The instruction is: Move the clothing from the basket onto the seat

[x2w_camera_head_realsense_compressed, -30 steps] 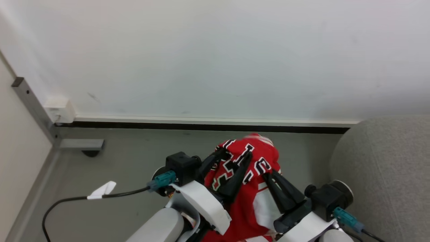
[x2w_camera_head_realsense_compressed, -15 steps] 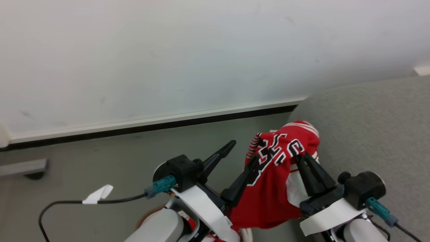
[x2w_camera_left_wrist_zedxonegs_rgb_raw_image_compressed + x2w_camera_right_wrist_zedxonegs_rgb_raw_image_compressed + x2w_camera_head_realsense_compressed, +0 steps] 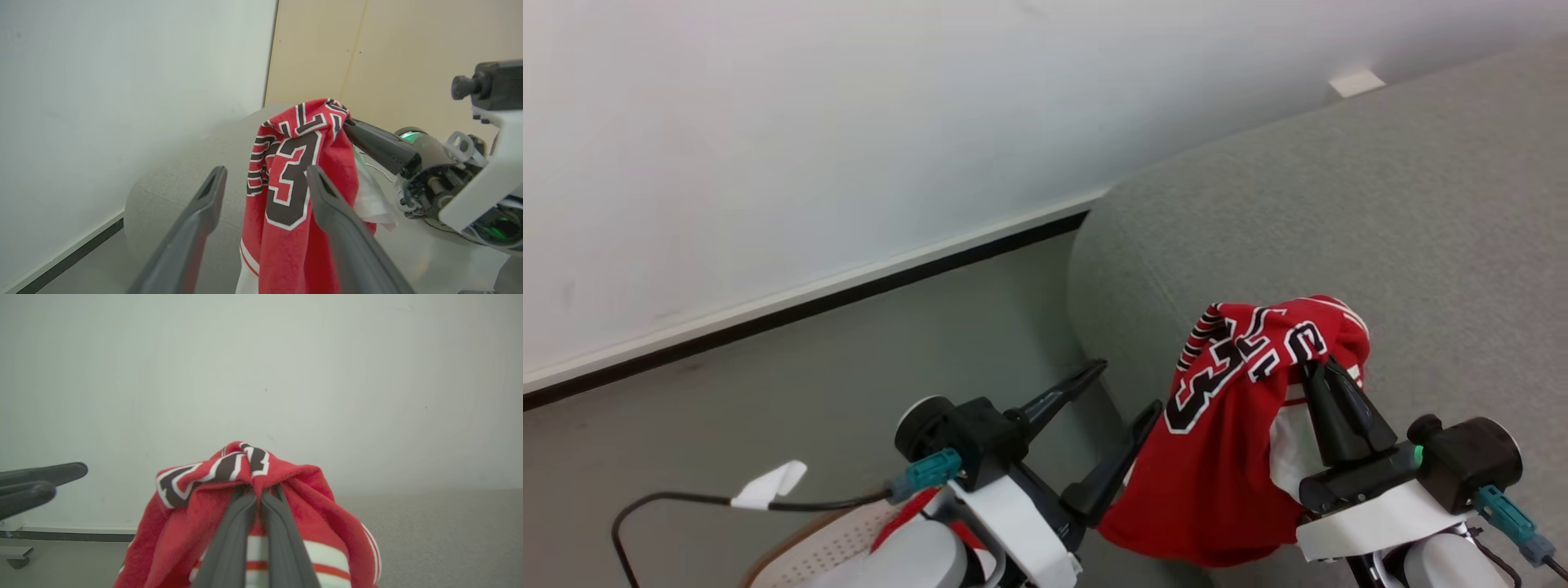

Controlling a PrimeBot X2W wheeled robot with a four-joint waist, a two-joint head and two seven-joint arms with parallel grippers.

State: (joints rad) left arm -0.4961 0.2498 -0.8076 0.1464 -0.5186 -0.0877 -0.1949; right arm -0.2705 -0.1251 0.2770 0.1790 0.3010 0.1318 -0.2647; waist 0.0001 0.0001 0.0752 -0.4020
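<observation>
Already out: 1 red piece of clothing (image 3: 1225, 474), lower right, by the edge of the seat (image 3: 1339, 204).
Right pincer (image 3: 1327, 384): clamped on it.
Left pincer (image 3: 1123, 392): open, empty.
Remaining: I release it; basket (image 3: 821, 545), lower left, shows more red.

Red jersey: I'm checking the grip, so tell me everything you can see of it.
The jersey is soft red fabric with white stripes and black, white-edged block numerals, a 3 among them. It hangs bunched, pinched at its top by the shut right pincer, by the edge of the grey seat. The open left pincer stands beside it; contact unclear.
</observation>
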